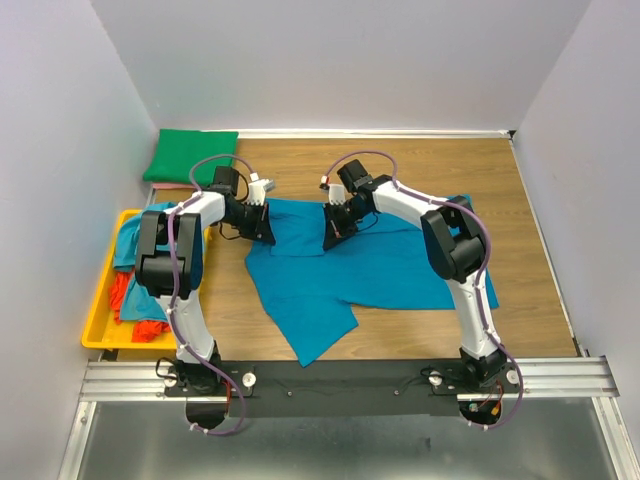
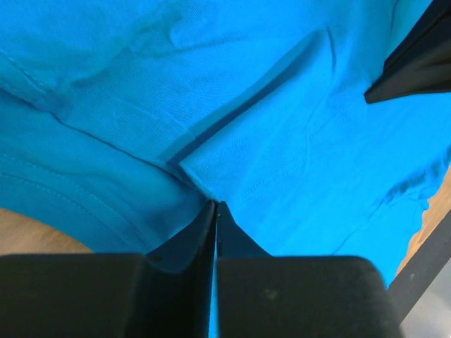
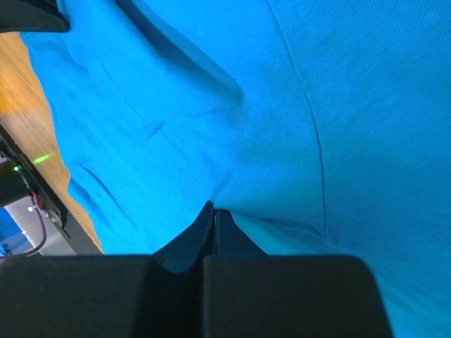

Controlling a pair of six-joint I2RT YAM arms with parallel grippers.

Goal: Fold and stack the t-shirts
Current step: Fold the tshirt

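Note:
A teal-blue t-shirt (image 1: 390, 265) lies spread on the wooden table, with one part trailing toward the near edge. My left gripper (image 1: 266, 236) is down on the left corner of the near edge of a folded-over flap of the shirt. In the left wrist view its jaws (image 2: 215, 205) are shut, with a fold of the teal cloth (image 2: 282, 141) pinched between them. My right gripper (image 1: 333, 238) is on the same edge, a little to the right. Its jaws (image 3: 213, 210) are shut on puckered cloth (image 3: 338, 105). A folded green t-shirt (image 1: 190, 155) lies at the back left.
A yellow tray (image 1: 98, 335) at the left edge holds a teal t-shirt (image 1: 130, 240) and an orange-red one (image 1: 122, 295). Walls close in the left, back and right. The right gripper's finger (image 2: 416, 67) shows at the top right of the left wrist view.

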